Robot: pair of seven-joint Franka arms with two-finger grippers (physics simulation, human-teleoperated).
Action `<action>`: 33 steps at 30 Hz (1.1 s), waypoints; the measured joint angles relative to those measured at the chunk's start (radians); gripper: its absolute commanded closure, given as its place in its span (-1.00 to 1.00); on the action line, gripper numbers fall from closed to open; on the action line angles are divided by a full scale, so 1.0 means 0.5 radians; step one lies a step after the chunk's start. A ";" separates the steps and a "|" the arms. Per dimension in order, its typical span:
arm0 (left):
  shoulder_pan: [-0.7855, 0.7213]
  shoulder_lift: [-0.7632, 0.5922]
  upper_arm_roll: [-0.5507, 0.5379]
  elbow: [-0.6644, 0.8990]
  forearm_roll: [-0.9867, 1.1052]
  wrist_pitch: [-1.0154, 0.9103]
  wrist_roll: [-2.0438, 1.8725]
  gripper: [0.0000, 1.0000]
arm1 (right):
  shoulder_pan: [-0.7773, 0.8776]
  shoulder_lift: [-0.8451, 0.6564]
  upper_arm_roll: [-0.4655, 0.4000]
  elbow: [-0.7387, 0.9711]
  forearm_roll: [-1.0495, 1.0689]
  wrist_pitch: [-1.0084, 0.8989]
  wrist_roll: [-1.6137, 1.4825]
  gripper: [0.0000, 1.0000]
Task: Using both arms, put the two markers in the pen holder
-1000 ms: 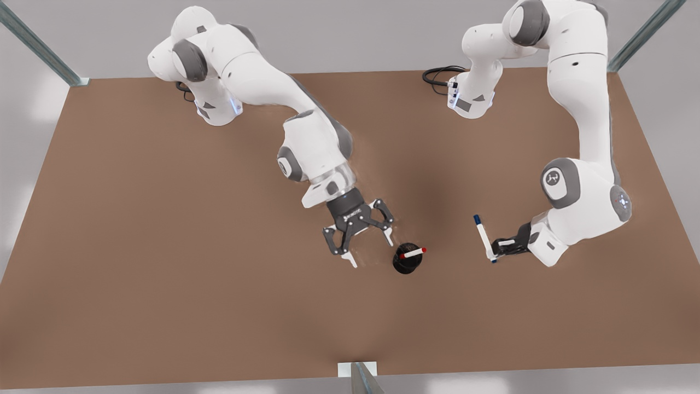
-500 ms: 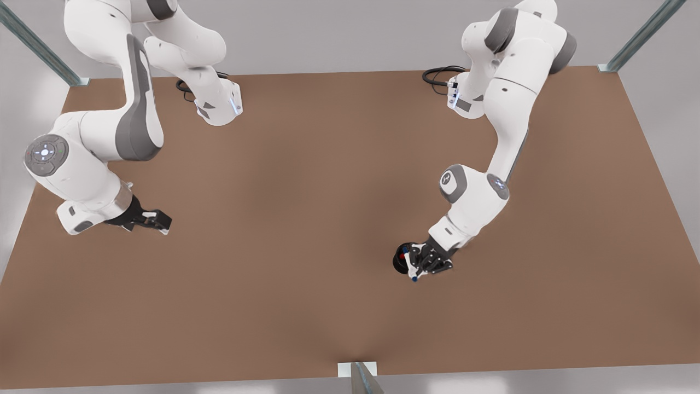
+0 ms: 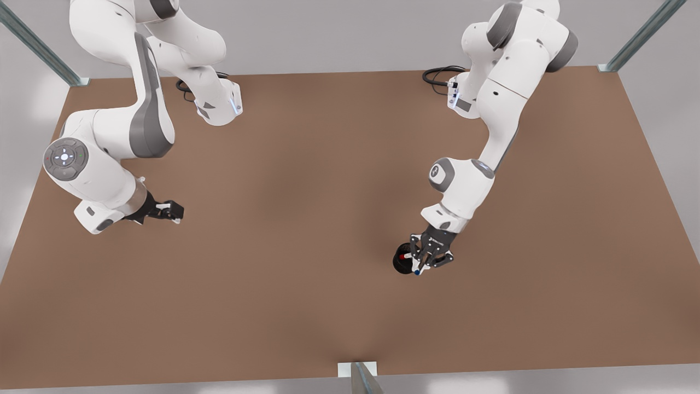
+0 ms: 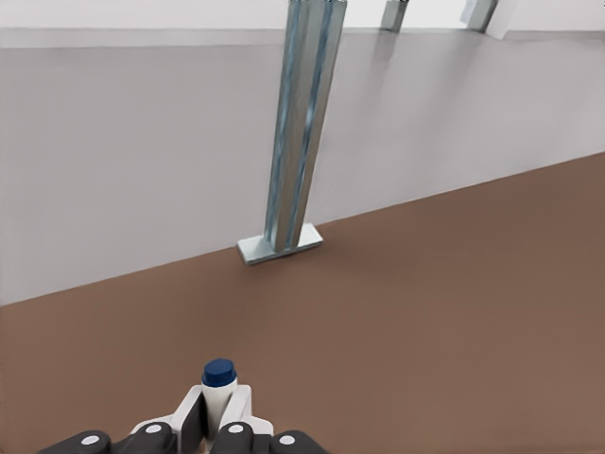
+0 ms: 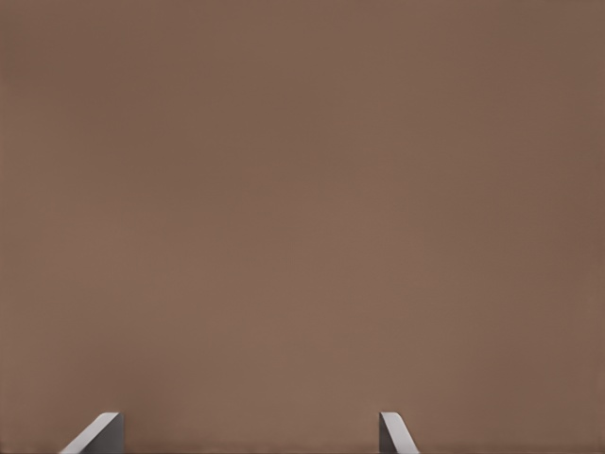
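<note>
The black pen holder (image 3: 400,265) stands on the brown table, right of centre in the front view. The red marker (image 3: 403,255) sits inside it, with its red end showing. My left gripper (image 3: 424,260) hovers directly over the holder's right rim, shut on the blue marker (image 3: 416,271). In the left wrist view the blue marker (image 4: 217,375) stands between the fingers (image 4: 244,405) of the left gripper (image 4: 216,418). My right gripper (image 3: 170,211) waits near the table's edge at the front view's left. The right gripper (image 5: 248,437) is open over bare table.
A metal post (image 3: 358,375) stands at the table's front edge, also seen as the metal post (image 4: 302,123). A black cable (image 3: 438,74) coils by the arm base at the back. Slanted frame bars (image 3: 38,44) rise at the back corners.
The left gripper carried the blue marker from the front view's right to above the holder and turned it more upright. The right arm drew back from the holder to the left edge.
</note>
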 measured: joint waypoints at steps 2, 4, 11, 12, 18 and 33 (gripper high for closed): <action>-0.004 0.008 0.000 0.004 0.002 0.027 0.048 0.57 | -0.011 0.003 -0.005 -0.002 0.004 -0.003 -0.019 -1.00; -0.011 0.020 0.000 0.001 0.003 0.046 0.091 0.57 | -0.026 0.007 -0.006 -0.003 0.008 -0.003 -0.036 -1.00; -0.018 0.009 -0.035 -0.118 0.006 0.080 0.203 -1.00 | -0.031 0.008 -0.005 -0.004 0.014 -0.006 -0.086 -1.00; -0.015 0.002 -0.049 -0.149 0.006 0.082 0.214 -1.00 | -0.030 0.006 -0.004 -0.002 0.014 -0.005 -0.092 -1.00; 0.236 -0.210 -0.168 -0.118 -0.007 -0.124 0.248 -1.00 | -0.024 -0.015 -0.001 0.072 0.012 -0.013 -0.123 -1.00; 0.231 -0.719 0.540 0.897 1.127 -3.079 -0.625 -1.00 | -0.040 0.002 -0.008 0.095 0.016 -0.020 -0.169 -1.00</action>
